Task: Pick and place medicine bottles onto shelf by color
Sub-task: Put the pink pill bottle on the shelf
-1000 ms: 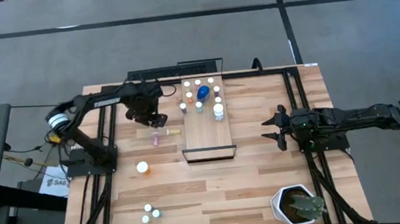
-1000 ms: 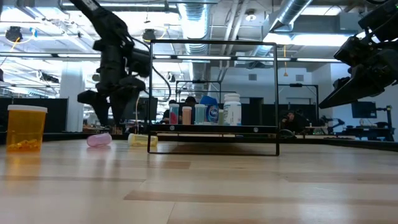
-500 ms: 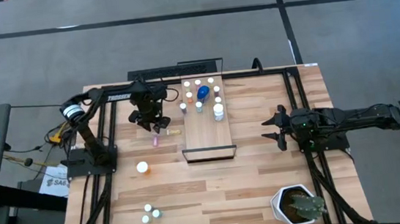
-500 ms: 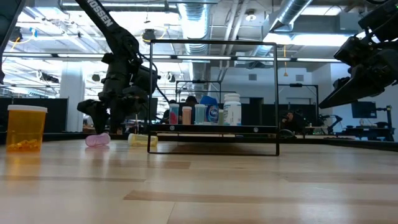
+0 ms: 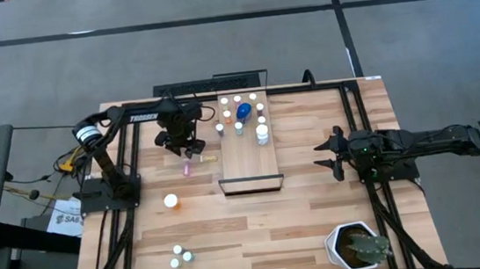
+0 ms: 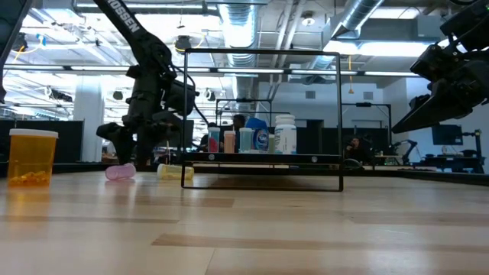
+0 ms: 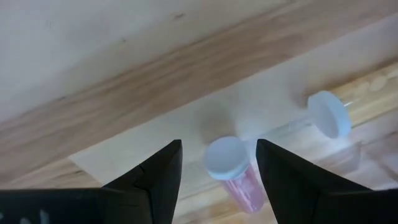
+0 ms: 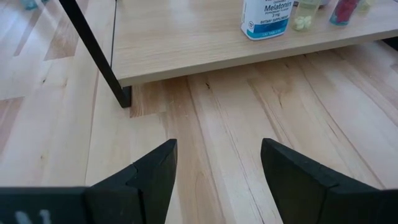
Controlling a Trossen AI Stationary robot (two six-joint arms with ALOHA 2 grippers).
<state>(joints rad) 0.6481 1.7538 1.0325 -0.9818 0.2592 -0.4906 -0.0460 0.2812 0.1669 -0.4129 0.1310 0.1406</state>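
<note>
A small pink medicine bottle with a white cap lay on its side on the table, just left of the shelf. A pale yellowish bottle lay beside it, nearer the shelf. On the far end of the shelf stood a cluster of white-capped bottles and a bigger blue bottle. An orange bottle stood well apart on the near left. The left tool hung low over the pink bottle, fingers spread to either side of its cap without gripping. The right tool waited above the table right of the shelf, fingers wide apart.
</note>
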